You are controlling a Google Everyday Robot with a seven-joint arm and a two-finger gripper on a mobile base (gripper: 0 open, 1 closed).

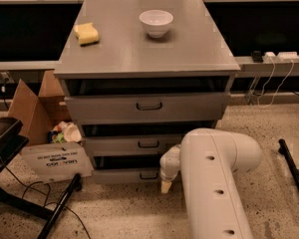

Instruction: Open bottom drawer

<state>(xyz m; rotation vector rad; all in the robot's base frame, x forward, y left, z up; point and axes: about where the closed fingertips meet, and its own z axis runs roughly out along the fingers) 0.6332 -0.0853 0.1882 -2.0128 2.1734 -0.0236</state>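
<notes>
Speckled floor (pixel 114 213), dim workroom, benches behind. Item 1: grey cabinet (pixel 149 54), 3 drawers, a dark gap above each front. Item 2: bottom drawer (pixel 117 176), lowest of the 3, at floor level, with a shallow front and a dark bail handle (pixel 148 175). Item 3: gripper (pixel 166 185) on the white arm (pixel 214 183), pointing down just right of that handle, before the drawer's right end. Spread or pressed together: cannot tell. No hold on the handle is evident. Step judged: approach to drawer front, drawer not yet drawn out. Next move calls for shifting onto the drawer front's edge, right of the bail, closing on it, then a straight pull away from the cabinet. On top: white bowl (pixel 156 23), yellow sponge (pixel 87 34). Left: cardboard box (pixel 32 108), white card (pixel 55 161) lettered, apparently, "corovan"; smaller line above unreadable.
</notes>
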